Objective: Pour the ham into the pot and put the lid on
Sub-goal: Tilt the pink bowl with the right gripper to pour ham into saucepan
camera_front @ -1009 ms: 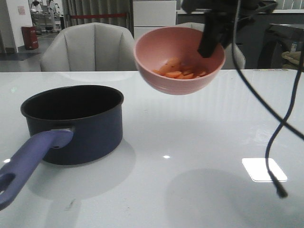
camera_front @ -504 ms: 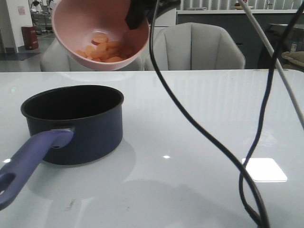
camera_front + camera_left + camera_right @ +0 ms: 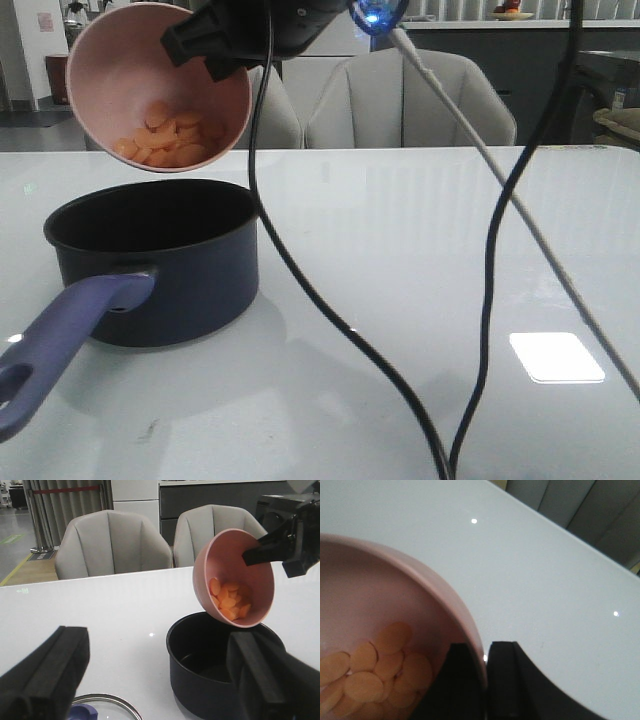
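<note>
A: How far along is the pour?

B: Barely begun, by the look of it. The right gripper (image 3: 485,680) pinches the rim of the pink bowl (image 3: 160,85), one finger inside and one outside, and holds it tilted above the pot (image 3: 155,260). The ham (image 3: 168,140) is heaped against the bowl's low side; no piece has left it.

A: And the pot?

B: It stands on the white table (image 3: 420,260), handle toward the camera. In the left wrist view its black inside shows no ham.

A: So what is left?

B: Tipping the ham in, then fetching the lid (image 3: 102,707). Only an arc of its steel rim and a bit of its blue knob show at the edge of the left wrist view, on the table beside the pot.

A: What about the left gripper (image 3: 165,680)?

B: Spread wide, empty, hanging near the lid and pot.

A: Anything hard to make out?

B: The pot's floor is dark and partly hidden behind the bowl, and cables cross the front view.
</note>
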